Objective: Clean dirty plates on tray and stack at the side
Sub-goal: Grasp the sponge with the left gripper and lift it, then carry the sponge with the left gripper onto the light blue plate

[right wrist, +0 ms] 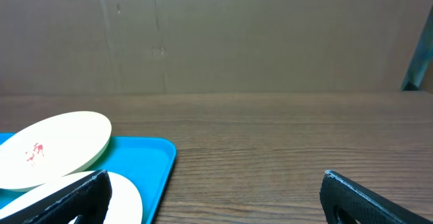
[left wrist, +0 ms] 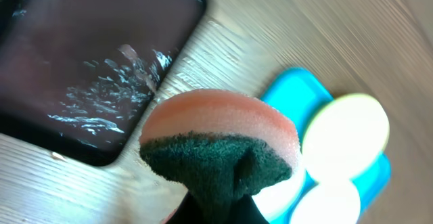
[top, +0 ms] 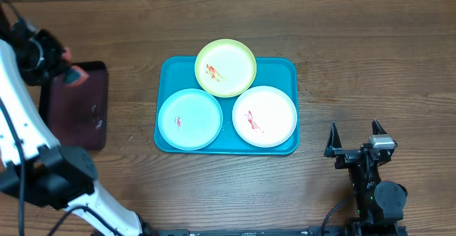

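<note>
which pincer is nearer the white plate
Right. The right pincer is just right of the white plate; the left pincer, gripping a sponge, is far left by the dark tray.

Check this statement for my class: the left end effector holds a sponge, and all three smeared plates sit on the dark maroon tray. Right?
One slip. The overhead view shows the light blue plate, yellow-green plate and white plate sitting on the turquoise tray, not the dark maroon tray. The left end effector does hold the sponge.
</note>
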Robot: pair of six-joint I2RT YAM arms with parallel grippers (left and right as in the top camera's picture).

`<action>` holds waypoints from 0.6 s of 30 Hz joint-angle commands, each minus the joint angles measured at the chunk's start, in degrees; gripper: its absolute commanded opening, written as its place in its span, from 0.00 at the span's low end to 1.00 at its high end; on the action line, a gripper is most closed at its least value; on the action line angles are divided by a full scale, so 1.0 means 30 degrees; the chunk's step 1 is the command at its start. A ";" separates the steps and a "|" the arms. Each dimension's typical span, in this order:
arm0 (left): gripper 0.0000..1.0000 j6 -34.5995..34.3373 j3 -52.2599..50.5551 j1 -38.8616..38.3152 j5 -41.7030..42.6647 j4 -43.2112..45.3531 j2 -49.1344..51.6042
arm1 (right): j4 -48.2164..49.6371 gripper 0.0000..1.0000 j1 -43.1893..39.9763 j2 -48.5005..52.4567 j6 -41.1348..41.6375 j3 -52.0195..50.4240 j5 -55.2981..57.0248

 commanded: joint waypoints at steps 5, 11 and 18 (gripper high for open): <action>0.04 0.2885 -0.1137 -0.4816 0.1035 -0.1399 -0.0561 | 0.0117 1.00 0.0007 -0.0189 0.0073 -0.0197 -0.0029; 0.04 0.2659 -0.6470 -0.8765 -0.0240 0.1093 -0.0561 | 0.0117 1.00 0.0007 -0.0189 0.0073 -0.0197 -0.0036; 0.04 0.0656 -1.2881 -1.2094 -0.0437 0.6557 -0.0561 | 0.0117 1.00 0.0007 -0.0189 0.0073 -0.0197 -0.0036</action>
